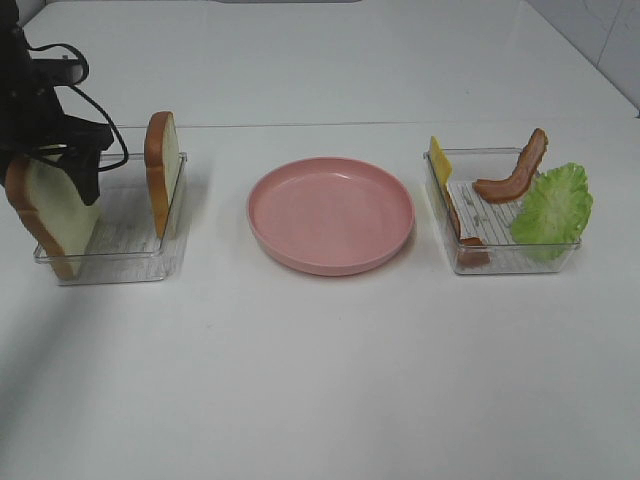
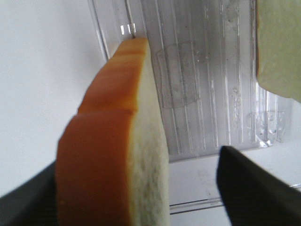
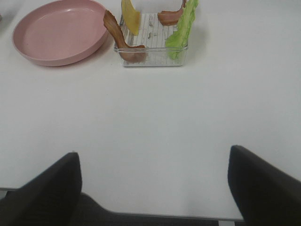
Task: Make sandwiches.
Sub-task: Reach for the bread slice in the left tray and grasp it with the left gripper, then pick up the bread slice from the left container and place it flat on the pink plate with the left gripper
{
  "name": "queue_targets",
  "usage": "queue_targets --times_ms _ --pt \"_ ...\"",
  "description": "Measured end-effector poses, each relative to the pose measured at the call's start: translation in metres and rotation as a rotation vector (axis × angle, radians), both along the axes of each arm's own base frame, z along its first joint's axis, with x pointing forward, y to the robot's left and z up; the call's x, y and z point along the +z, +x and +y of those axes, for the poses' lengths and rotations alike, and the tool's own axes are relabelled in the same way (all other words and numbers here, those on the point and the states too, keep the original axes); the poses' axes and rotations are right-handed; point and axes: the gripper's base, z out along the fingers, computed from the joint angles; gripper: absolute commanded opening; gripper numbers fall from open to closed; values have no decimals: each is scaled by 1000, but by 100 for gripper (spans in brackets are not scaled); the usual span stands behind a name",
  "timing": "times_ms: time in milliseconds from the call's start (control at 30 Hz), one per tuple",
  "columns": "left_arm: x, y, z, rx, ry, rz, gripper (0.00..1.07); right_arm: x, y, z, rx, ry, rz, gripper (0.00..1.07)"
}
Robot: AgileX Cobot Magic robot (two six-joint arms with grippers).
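Straddling the upright bread slice (image 2: 108, 160) at the left end of its clear tray (image 1: 120, 268), our left gripper (image 2: 141, 197) isn't clamped: a gap shows on its white side. We judge the pink plate (image 1: 330, 213) lies rightward; right gripper (image 3: 153, 188) hangs agape, well away

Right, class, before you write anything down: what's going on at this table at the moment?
A two-armed robot is starting on sandwiches. The left gripper sits around an upright bread slice in the left clear tray, with a gap showing on one side, so it is not clamped yet. A second bread slice stands at that tray's other side. The pink plate holds nothing. The right tray holds cheese, bacon and lettuce. The right gripper hangs open over bare table.
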Motion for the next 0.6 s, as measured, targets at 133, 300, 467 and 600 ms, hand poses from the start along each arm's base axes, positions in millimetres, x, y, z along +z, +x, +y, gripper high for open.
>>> queue_targets --times_ms 133,300,467,600 --pt "0 0 0 0 0 0 0 0 0 0 0 0 0 83" --pt "0 0 0 9 0 0 0 0 0 0 0 0 0 83" --pt "0 0 0 58 -2 1 0 0 0 0 0 0 0 83" --pt "0 0 0 81 -2 0 0 0 0 0 0 0 0 83"
